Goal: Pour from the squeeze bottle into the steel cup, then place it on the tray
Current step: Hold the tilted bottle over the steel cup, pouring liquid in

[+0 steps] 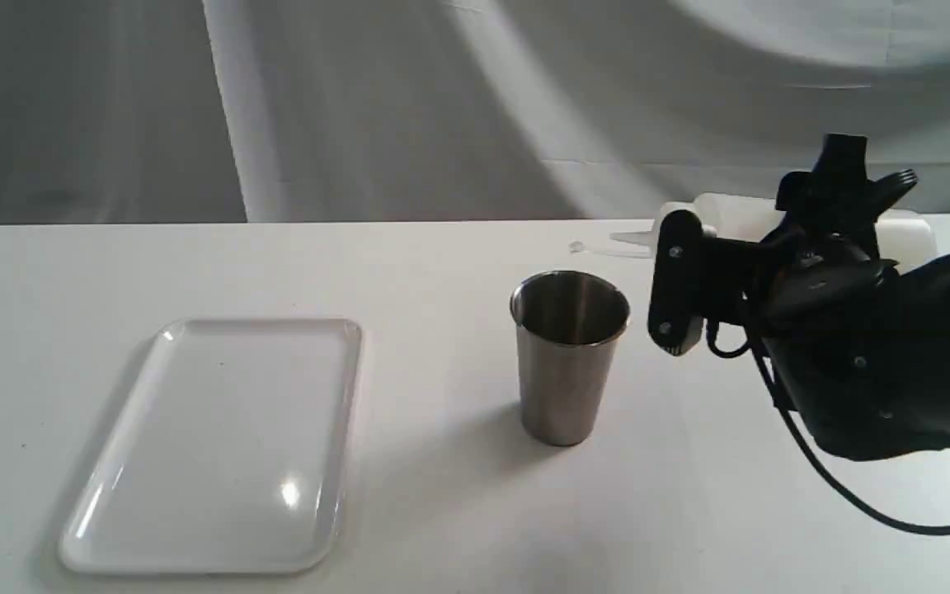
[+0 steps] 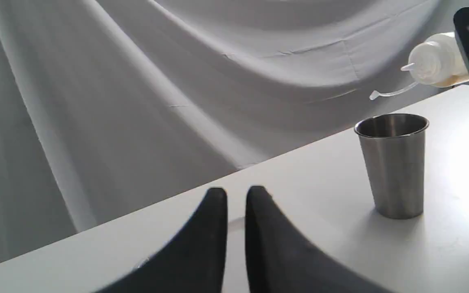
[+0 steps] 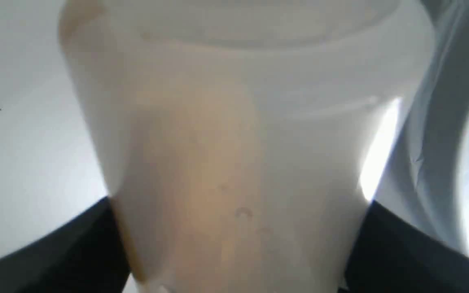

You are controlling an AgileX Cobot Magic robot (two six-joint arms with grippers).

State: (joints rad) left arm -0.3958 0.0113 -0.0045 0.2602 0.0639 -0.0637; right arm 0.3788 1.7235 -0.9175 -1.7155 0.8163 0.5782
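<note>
Above the white table [image 1: 442,511] the right gripper [image 3: 238,252] pinches the squeeze bottle [image 1: 731,219] held level, nozzle [image 2: 409,66] aimed at nine o'clock in the exterior view, with the upright steel cup [image 1: 567,363] at seven o'clock from its tip.

I see steel cup [image 1: 570,355] upright; squeeze bottle [image 1: 731,216] sideways up-right of it, nozzle [image 1: 630,240] cupward, half behind my right arm [image 1: 862,346]; tray [image 1: 219,445] well left.

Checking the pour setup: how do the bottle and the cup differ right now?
The bottle is tipped sideways, held off the table by the right hand; the cup stands upright on it. The bottle is cloudy white plastic; the cup is brushed steel. Both are round containers.
</note>
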